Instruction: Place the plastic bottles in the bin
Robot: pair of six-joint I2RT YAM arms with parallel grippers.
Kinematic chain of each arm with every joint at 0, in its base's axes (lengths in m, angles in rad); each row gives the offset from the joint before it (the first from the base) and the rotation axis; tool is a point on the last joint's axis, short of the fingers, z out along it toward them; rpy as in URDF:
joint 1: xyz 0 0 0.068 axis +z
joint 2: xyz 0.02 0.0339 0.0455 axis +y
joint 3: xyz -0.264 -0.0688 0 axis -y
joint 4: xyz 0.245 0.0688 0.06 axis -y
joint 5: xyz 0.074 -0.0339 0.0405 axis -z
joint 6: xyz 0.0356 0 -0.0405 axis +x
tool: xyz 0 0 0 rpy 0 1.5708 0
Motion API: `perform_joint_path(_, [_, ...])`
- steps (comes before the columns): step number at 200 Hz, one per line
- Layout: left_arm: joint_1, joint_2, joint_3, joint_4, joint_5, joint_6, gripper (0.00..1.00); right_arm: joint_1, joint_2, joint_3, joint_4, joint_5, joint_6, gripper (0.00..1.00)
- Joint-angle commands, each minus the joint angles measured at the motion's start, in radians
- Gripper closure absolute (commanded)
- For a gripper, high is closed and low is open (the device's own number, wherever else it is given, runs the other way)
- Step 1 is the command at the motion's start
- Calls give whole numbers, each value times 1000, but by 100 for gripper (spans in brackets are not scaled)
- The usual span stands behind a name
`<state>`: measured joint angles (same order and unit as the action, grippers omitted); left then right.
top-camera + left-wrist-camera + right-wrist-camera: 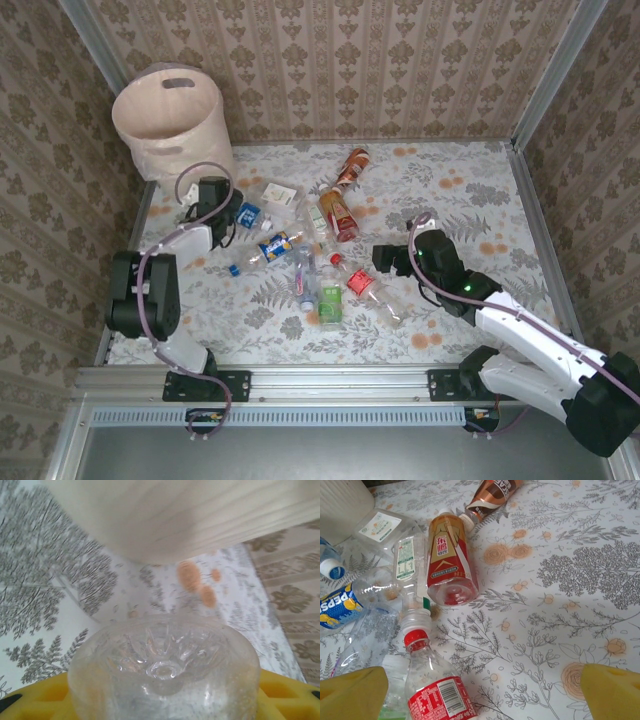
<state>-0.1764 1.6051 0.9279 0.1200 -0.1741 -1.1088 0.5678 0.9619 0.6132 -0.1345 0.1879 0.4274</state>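
1 clear bottle [164, 672] sits clamped in the left pincer [212, 198], just beside the bin [190, 140]. The other bottles [340, 215] lie scattered mid-table [470, 200]. The right pincer [482, 692], spread wide, hovers by a red-capped bottle [437, 685].

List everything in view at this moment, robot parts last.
Bin: one, beige, far left corner.
Loose bottles: about ten, clear with orange, red, blue, green or white labels, lying mid-table.
Held bottle: one, clear, gripped close to the bin.
Table: one, white floral cloth, under everything.
Walls: beige, patterned, around the table.
Left claw: one, yellow, shut on the held bottle.
Right claw: one, yellow, open above the table by a red-label bottle.
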Motion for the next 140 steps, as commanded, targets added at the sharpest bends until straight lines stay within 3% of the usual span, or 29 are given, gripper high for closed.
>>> perform_joint_path(1, [-20, -94, -14, 34, -69, 169, 46, 3, 8, -6, 61, 14, -24, 0])
perform_joint_path(74, [-168, -277, 116, -15, -142, 488, 46, 3, 37, 12, 158, 11, -65, 0])
perform_joint_path(140, [-149, -213, 376, 67, -57, 684, 45, 3, 69, 45, 198, 7, -87, 0])
